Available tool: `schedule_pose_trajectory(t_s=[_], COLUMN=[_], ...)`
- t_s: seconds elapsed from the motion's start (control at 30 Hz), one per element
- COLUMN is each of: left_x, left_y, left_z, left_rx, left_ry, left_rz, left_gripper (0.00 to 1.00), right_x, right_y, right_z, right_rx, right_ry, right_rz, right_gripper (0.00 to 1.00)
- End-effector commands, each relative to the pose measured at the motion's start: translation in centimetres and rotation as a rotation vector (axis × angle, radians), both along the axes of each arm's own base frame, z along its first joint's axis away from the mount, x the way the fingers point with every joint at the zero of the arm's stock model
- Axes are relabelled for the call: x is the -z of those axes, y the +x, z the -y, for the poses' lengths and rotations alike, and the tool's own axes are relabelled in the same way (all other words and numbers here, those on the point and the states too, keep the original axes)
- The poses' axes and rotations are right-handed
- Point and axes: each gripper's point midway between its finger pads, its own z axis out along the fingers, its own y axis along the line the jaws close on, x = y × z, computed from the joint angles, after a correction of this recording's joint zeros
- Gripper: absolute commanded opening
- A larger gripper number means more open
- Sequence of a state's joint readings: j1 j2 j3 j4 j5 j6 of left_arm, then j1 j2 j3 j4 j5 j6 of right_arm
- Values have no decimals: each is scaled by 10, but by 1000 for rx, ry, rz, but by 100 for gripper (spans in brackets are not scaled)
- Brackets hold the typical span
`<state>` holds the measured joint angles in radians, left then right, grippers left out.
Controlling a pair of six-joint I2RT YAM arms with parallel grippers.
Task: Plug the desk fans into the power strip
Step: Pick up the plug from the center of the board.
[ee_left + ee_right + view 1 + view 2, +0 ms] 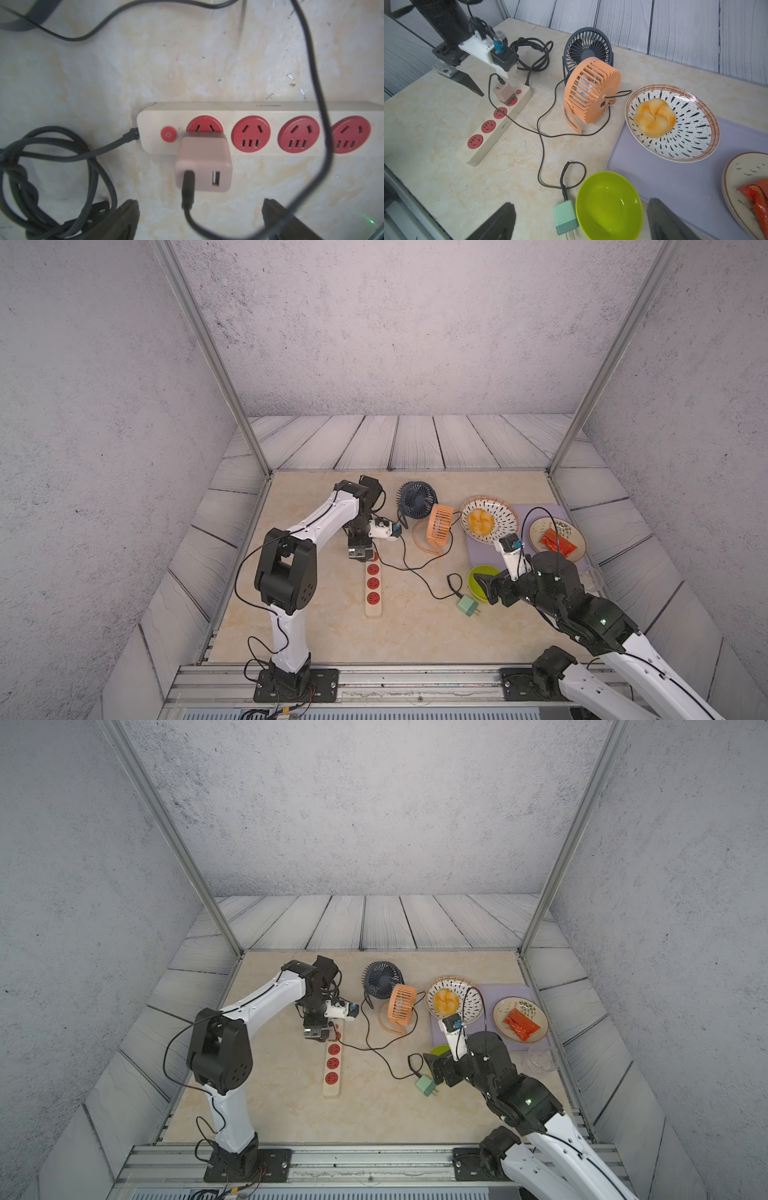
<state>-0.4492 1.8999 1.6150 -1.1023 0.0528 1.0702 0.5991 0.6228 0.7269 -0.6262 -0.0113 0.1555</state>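
Cream-white plastic power strip (259,109) on beige table (207,62): light, stiff, likely to slide. Pink cube adapter (202,164) seated by its button (169,134); grip flat sides. Left tool (199,204) released above strip; right tool (581,204) released, well apart.

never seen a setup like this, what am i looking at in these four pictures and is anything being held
This robot has a left arm and a right arm, fixed at the table's near edge. Two pictures look down from overhead; the other two come from a camera on each wrist. On the table are a power strip with a pink adapter plugged in beside its button, a loose green adapter, an orange fan, a dark blue fan, a green bowl, and a lilac mat with a patterned plate holding a bun and a second plate. The left hand hangs open over the pink adapter; the right hand is open near the green adapter. Neither holds anything.
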Motion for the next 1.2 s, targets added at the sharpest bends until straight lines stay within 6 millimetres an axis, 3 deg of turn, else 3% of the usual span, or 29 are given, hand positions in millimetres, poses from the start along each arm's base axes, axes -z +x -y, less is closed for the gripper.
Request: schedule_pose_trajectory(t_s=[0.0, 0.23, 0.4, 0.57, 0.73, 1.0, 1.17], left_x=[-26, -47, -77, -108, -120, -129, -136], left_y=[-13, -36, -56, -79, -97, -100, -83], left_z=[-1, -8, -8, 1, 10, 7, -8], left_rx=[-13, -79, -150, -207, -282, -535, -715], left_ry=[-39, -95, -201, -369, -537, -765, -932], left_rz=[14, 26, 42, 87, 122, 41, -17], left_gripper=[100, 100, 100, 100, 99, 100, 99], right_x=[16, 24, 49, 73, 93, 123, 133], right_y=[-14, -25, -38, -49, -55, -61, -57], right_z=[0, -4, -9, -9, -14, -17, -18], right_rx=[16, 85, 143, 161, 166, 191, 189], right_ry=[52, 169, 176, 106, 115, 164, 164], right_rz=[-107, -238, -431, -518, -587, -633, -615], right_gripper=[92, 87, 85, 84, 82, 82, 82])
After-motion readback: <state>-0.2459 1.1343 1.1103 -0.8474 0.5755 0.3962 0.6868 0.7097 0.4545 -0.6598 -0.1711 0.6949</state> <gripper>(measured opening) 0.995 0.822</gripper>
